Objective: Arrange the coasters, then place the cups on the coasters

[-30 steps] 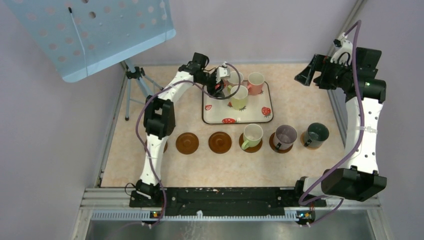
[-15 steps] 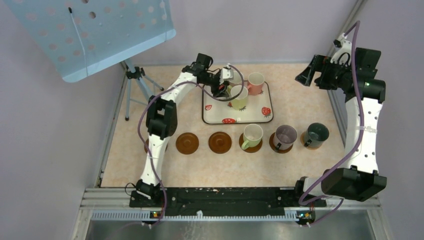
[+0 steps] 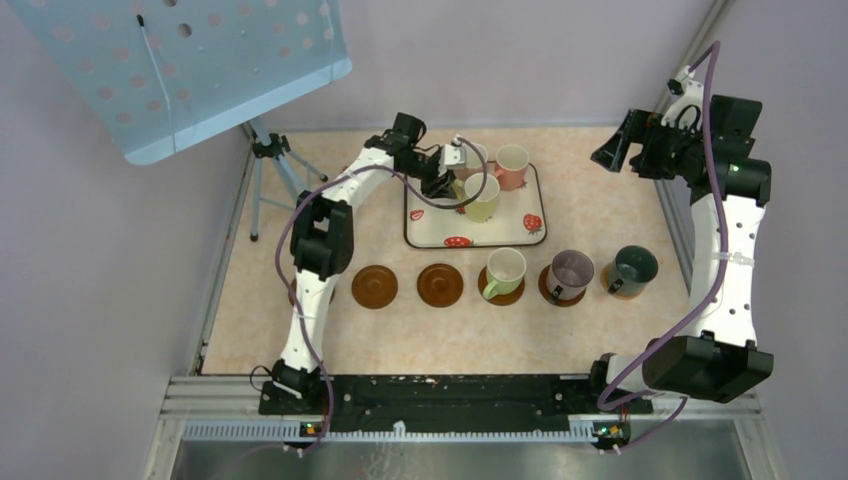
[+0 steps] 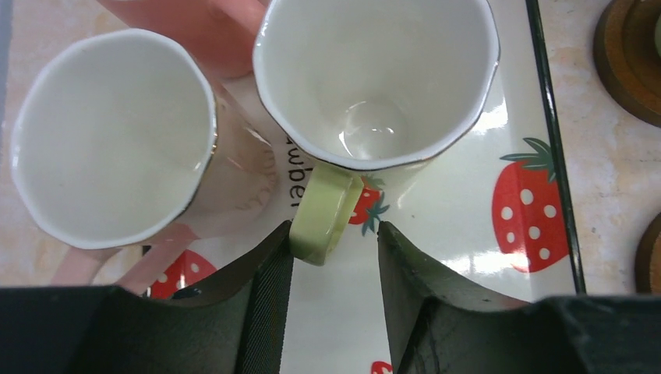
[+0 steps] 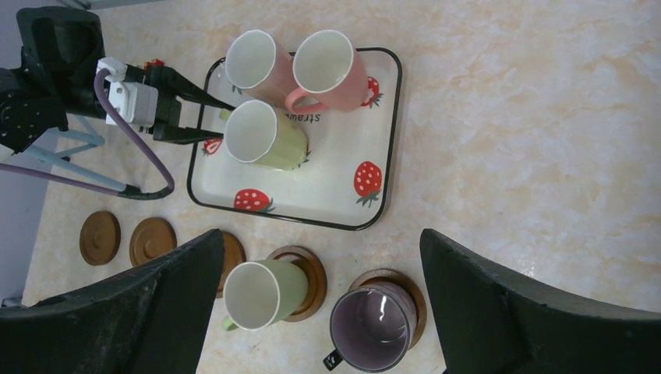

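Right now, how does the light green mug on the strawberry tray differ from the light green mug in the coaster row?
The tray's light green handled mug stands on the white strawberry-print rectangular tray; the row's light green handled mug stands on a round brown wooden coaster. The tray mug's handle lies between the fingers of the left pincer; no pincer is at the row mug. Both stand upright, empty, white inside.
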Robot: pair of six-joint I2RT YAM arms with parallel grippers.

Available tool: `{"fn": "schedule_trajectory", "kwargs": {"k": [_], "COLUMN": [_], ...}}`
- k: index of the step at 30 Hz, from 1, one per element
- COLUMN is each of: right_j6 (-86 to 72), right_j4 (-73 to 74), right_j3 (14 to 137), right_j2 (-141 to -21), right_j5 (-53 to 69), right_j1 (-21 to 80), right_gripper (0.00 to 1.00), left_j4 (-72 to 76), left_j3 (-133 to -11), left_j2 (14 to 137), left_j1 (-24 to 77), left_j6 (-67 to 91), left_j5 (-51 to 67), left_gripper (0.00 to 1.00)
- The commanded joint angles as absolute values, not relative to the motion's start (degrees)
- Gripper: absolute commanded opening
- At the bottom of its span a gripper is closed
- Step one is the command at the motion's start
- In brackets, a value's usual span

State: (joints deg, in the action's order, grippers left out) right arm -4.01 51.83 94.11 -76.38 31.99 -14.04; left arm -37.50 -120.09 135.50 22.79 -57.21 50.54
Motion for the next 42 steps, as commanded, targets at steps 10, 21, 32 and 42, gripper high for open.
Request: {"fn": "schedule_trajectory", "kwargs": {"k": [10,21,32,42], "right_j6": [-3.9,-3.9,-4.7,-5.6], "right_j4": [49.5,49.5,49.4,48.9], "right_j3": [93.4,94.0,93.3,93.2], "right_j2": [-75.8,-75.8,-75.0,-74.7], "right_j5": [32.0,32.3,33.0,34.4], "right_j1": [-14.7,-14.7,-14.7,-14.6], "right_gripper": [0.94,0.94,0.93,0.93], "left_j4": [-41.7,-43.5,-40.0,-30.0], "left_j3": [-118.1,-120.0,-122.0,-108.7], "left_j2": [129.4,132.0,131.6,119.1], "left_j1": [25.7,30.1,30.6,30.7], "left_j6": [-56.0,-56.0,-39.9,-22.3], "left_j5": [48.6,35.5,34.6,30.8], "left_gripper": [0.42,0.43,0.18,0.00]}}
